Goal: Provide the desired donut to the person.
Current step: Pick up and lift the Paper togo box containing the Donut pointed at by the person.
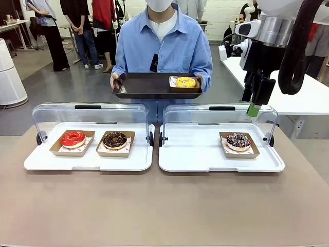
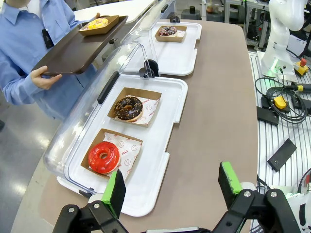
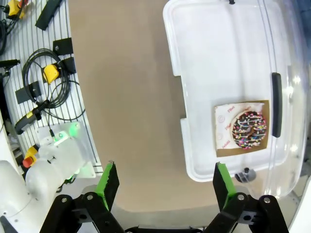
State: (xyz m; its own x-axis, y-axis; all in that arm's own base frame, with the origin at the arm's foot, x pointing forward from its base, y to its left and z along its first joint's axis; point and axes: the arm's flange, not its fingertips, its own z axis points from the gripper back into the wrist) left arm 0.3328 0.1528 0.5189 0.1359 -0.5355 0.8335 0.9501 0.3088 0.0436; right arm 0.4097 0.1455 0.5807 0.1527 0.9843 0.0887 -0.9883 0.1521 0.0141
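Both of my grippers are wide open and empty. Left gripper (image 2: 171, 182) hangs above the near edge of the table (image 1: 164, 206), looking along the left white tray (image 1: 87, 162). Right gripper (image 3: 165, 177) hangs high over bare table, just beside the right white tray (image 1: 200, 154).

Stock: a red donut (image 1: 73, 138) and a chocolate donut (image 1: 114, 139) sit side by side on the left tray, each in its own cardboard boat. A sprinkled donut (image 1: 238, 140) sits alone toward the outer end of the right tray, also in a boat. Both clear lids (image 1: 87, 114) are swung up and back, so access is free.

The person (image 1: 162, 46) stands at the far side, holding a dark serving tray (image 1: 149, 85) level with both hands. A yellow donut (image 1: 185, 82) in a boat already rests at one end; the rest of that tray is bare.

Step, as I judge it: nothing is picked, and I am poised before a reach. I see no pointing hand, so I cannot tell which donut is wanted.

Next move calls for knowing the choice, then coming down on that boat's cardboard walls, not the icing, lifting clear of the raised lid, and carrying across to the bare part of the serving tray.
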